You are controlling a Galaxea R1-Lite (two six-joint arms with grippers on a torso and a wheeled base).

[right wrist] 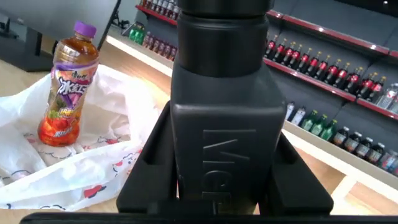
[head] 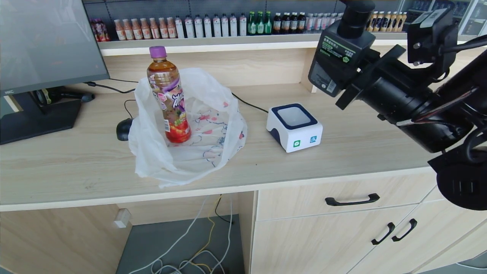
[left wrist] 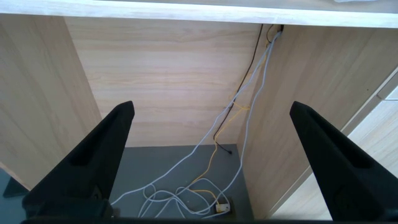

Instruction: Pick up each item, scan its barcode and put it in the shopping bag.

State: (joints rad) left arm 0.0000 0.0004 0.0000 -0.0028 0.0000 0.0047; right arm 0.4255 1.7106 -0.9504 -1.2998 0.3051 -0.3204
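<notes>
One dark bottle (head: 335,57) clamped in raised right claw (head: 362,76) above counter (head: 342,148), left claw (left wrist: 211,162) spread wide off to the left.

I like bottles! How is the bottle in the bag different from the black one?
The tea bottle is see-through with a purple cap; the black bottle is dark and boxy. The tea bottle stands upright in the bag; the black bottle is held tilted by the right gripper. Both have labels.
</notes>
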